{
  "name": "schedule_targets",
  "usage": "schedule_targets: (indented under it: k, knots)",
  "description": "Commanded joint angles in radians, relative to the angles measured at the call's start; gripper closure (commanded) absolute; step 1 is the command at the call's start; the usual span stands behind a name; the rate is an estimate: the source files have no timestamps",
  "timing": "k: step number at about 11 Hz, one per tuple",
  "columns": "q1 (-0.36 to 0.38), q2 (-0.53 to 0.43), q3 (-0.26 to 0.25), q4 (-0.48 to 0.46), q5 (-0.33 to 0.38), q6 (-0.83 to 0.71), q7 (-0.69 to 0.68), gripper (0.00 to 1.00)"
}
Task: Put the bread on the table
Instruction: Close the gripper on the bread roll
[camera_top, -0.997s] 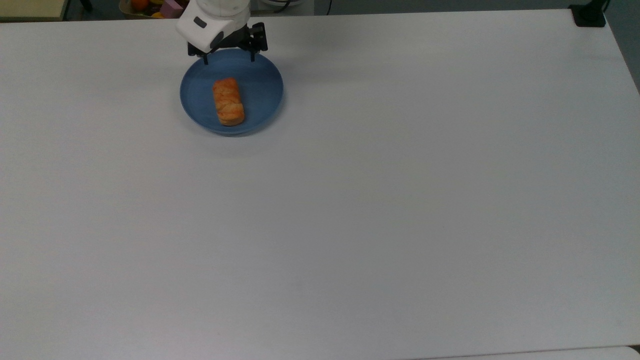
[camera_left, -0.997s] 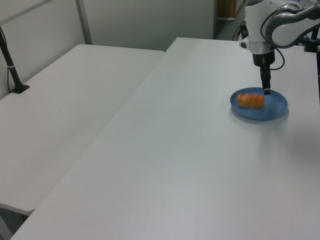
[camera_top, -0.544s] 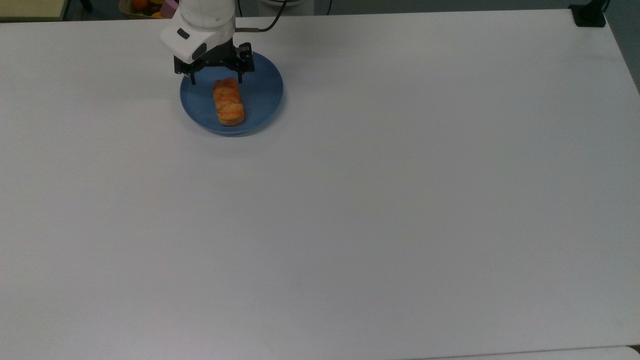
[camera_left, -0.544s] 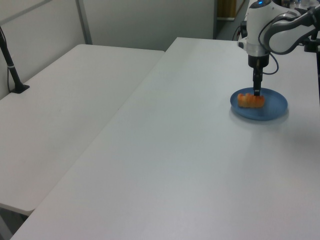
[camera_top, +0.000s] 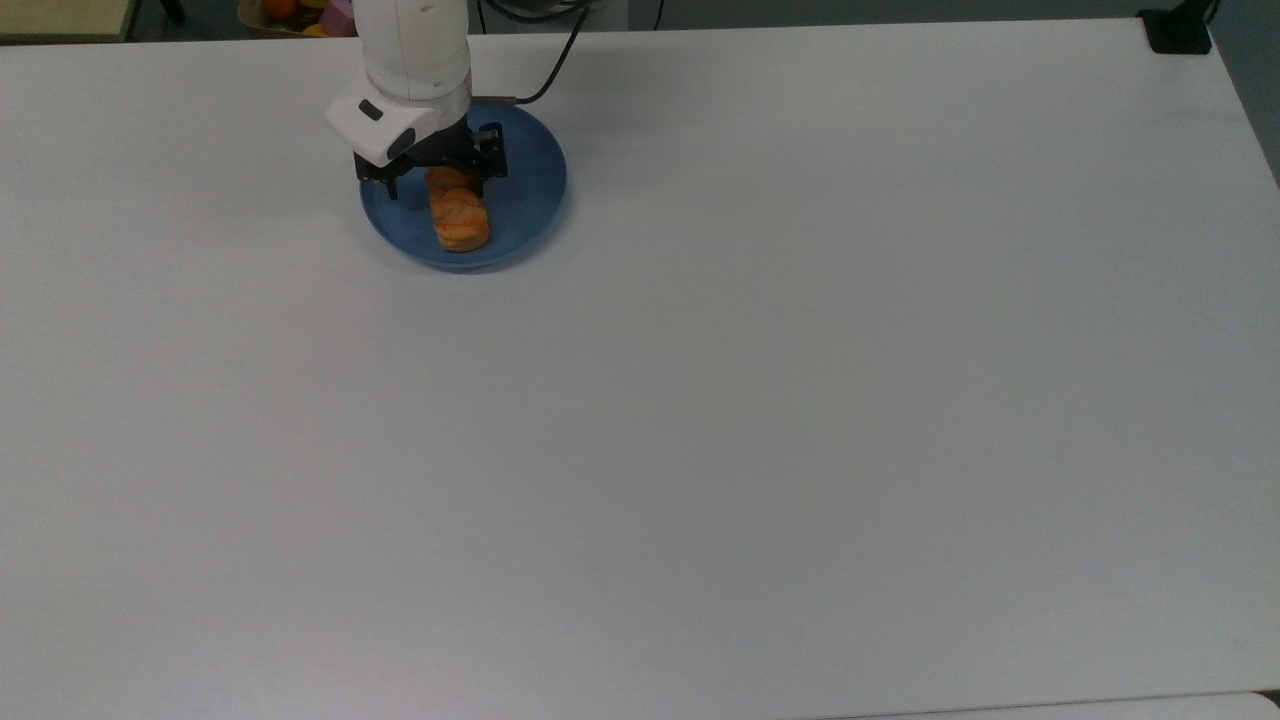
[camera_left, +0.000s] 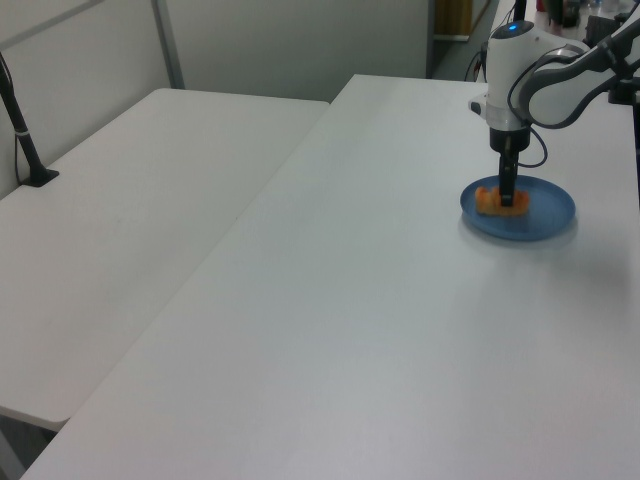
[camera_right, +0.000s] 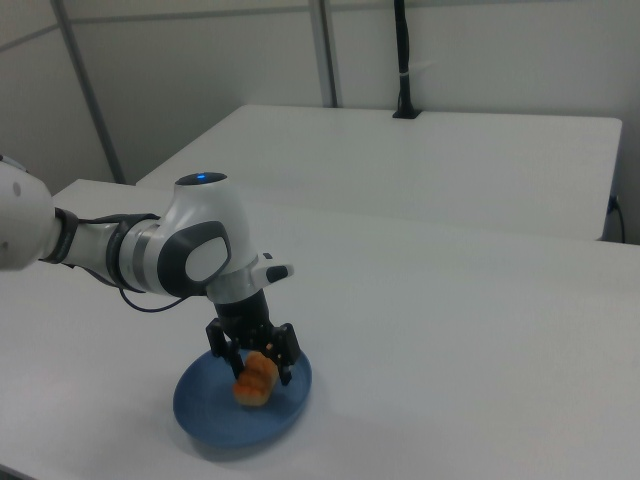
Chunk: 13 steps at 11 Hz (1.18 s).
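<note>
— Where did we find the small golden-orange lumpy-crusted bread (camera_top: 458, 214) (camera_left: 491, 200) (camera_right: 255, 379)?

— It lay on the round blue plate (camera_top: 530, 190) (camera_left: 545, 213) (camera_right: 210, 415), a little toward the top view's left of the plate's middle, its long axis running up and down in the top view. The bread had not reached the bare surface.

— And the plate itself?

— It sat flat on the large plain white table (camera_top: 760, 400) (camera_left: 380, 320) (camera_right: 480, 330), near the table's far edge and toward the top view's left.

— What did we see of the black two-finger gripper (camera_top: 432, 184) (camera_left: 508, 196) (camera_right: 258, 362)?

— It pointed straight down over the plate, at the bread's far end in the top view. Its fingers (camera_top: 479, 186) (camera_right: 283, 368) were spread apart, one on each side of the loaf, with a gap on the top view's left between finger and crust. We could not tell whether the other finger touched the bread.

— Anything beyond the plate?

— The white robot arm (camera_top: 415, 50) (camera_left: 540, 65) (camera_right: 150, 250) rose above the plate, with a black cable (camera_top: 545, 70) trailing off past the plate's far rim. Further from the plate, a second white table (camera_left: 130, 220) (camera_right: 420, 160) stood alongside.
</note>
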Motion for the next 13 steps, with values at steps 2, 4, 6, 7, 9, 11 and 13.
schedule_targets:
  k: [2,4,6,7,9,11,13]
  knots:
    - [0.003,-0.006,-0.003,-0.020,0.058,0.012,0.023,0.62]
    - [0.003,-0.007,-0.003,-0.020,0.070,0.010,0.043,0.77]
    - [0.003,-0.013,-0.003,-0.015,0.070,-0.005,0.048,0.78]
    - [0.003,-0.018,-0.003,-0.011,0.070,-0.043,0.045,0.78]
    - [0.003,-0.038,-0.003,0.000,0.070,-0.083,0.042,0.77]
    - [0.003,-0.078,-0.003,0.026,0.070,-0.131,0.037,0.77]
    - [0.006,-0.088,-0.003,0.083,0.073,-0.188,0.037,0.77]
